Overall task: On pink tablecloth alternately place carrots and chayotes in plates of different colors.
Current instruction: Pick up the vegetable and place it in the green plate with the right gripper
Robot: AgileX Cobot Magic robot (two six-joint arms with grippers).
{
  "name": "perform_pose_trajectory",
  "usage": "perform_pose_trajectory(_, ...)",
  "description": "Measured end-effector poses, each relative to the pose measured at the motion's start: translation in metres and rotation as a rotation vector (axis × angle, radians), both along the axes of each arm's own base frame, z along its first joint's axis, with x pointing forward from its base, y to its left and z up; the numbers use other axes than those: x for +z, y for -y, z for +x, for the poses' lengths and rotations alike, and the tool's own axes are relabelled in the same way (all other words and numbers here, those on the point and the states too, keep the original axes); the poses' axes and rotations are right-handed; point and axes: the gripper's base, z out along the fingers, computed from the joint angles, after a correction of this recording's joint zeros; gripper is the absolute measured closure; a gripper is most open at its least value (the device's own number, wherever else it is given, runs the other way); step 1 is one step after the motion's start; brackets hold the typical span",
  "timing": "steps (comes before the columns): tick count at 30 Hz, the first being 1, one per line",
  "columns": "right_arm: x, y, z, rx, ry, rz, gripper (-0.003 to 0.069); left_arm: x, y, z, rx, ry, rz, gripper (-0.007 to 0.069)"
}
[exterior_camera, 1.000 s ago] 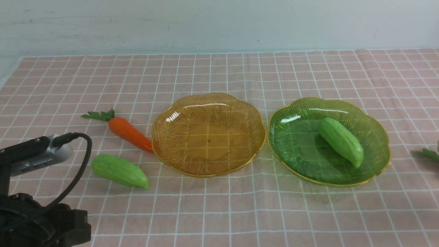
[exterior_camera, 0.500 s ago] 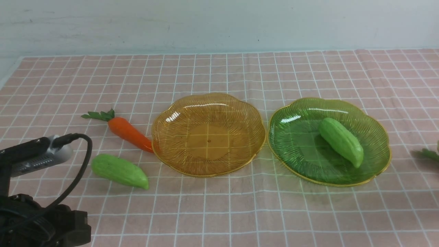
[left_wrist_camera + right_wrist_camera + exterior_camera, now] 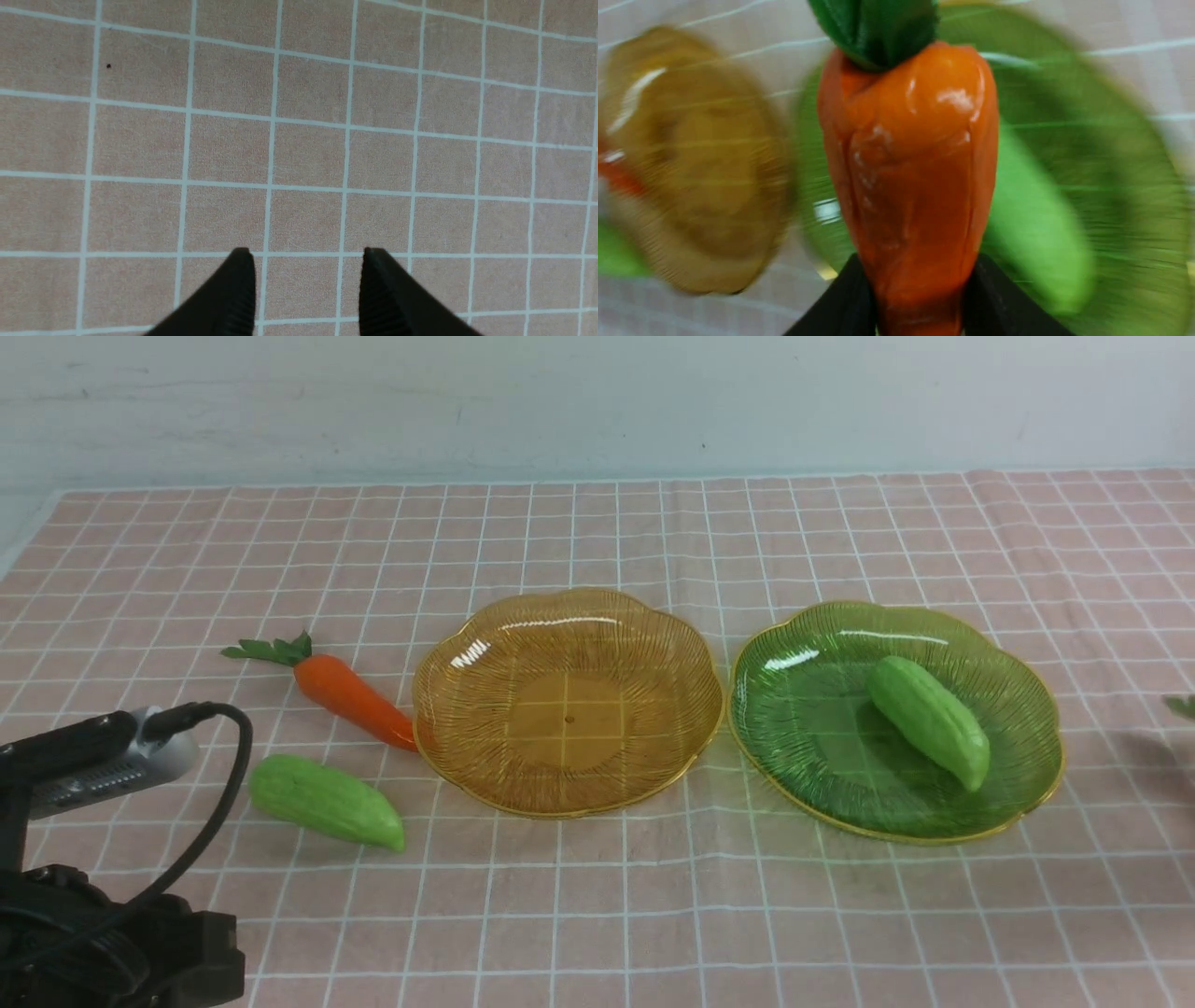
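On the pink tablecloth (image 3: 597,905) the amber-yellow plate (image 3: 467,784) stands empty at centre. The green plate (image 3: 794,793) to its right holds one chayote (image 3: 929,721). A carrot (image 3: 350,698) lies left of the amber plate, touching its rim, with a second chayote (image 3: 325,801) in front of it. My right gripper (image 3: 920,280) is shut on the other carrot (image 3: 910,163); only its leaf tip (image 3: 1182,706) shows at the front view's right edge. My left gripper (image 3: 306,275) is open and empty over bare cloth (image 3: 299,140); its arm (image 3: 93,859) is at bottom left.
A pale wall runs behind the table's far edge. The right wrist view is blurred; it shows both plates, the green plate (image 3: 1111,163) and the amber plate (image 3: 691,163), beyond the held carrot.
The held carrot's leaves at the right edge have risen and moved further out of the front view. The left arm has hardly moved.
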Motion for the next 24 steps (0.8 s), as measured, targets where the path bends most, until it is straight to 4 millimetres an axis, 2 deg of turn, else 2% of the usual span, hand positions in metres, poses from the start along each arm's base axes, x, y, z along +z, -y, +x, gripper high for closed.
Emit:
perform_pose_trajectory(1,0.002,-0.017,0.001,0.043,0.015,0.048,0.0432,0.0,0.0,0.0,0.0,0.001,0.0,0.0334)
perform_pose_trajectory(3,0.001,-0.071,0.0,0.174,0.019,0.114,0.0432,0.0,0.0,0.001,0.002,0.006,0.002,0.0334)
perform_pose_trajectory(5,-0.005,-0.107,-0.001,0.246,0.037,0.132,0.0432,0.001,0.0,0.001,0.006,0.016,0.002,0.0334)
perform_pose_trajectory(6,-0.01,-0.14,-0.003,0.299,0.071,0.132,0.0432,0.001,0.0,0.002,0.009,0.02,0.002,0.0334)
perform_pose_trajectory(7,-0.015,-0.162,-0.004,0.332,0.099,0.127,0.0432,0.001,-0.001,0.002,0.013,0.022,0.0,0.0334)
perform_pose_trajectory(11,-0.034,-0.218,-0.008,0.426,0.187,0.083,0.0418,0.001,-0.001,0.002,0.027,0.018,-0.007,0.0334)
perform_pose_trajectory(13,-0.053,-0.249,-0.005,0.471,0.278,0.021,0.033,0.001,-0.001,0.002,0.037,0.02,-0.01,0.0334)
perform_pose_trajectory(16,-0.066,-0.257,0.001,0.487,0.313,-0.031,0.0204,0.002,-0.003,0.004,0.041,0.027,0.01,0.0334)
perform_pose_trajectory(19,-0.063,-0.249,0.006,0.525,0.289,-0.09,0.0083,0.001,-0.006,0.01,0.051,0.022,0.049,0.0309)
perform_pose_trajectory(22,-0.04,-0.228,0.007,0.566,0.173,-0.145,0.0057,0.002,-0.009,0.026,0.095,-0.007,0.07,0.024)
perform_pose_trajectory(24,-0.009,-0.204,0.009,0.532,0.127,-0.167,0.0101,0.004,-0.009,0.043,0.137,0.014,0.059,0.0183)
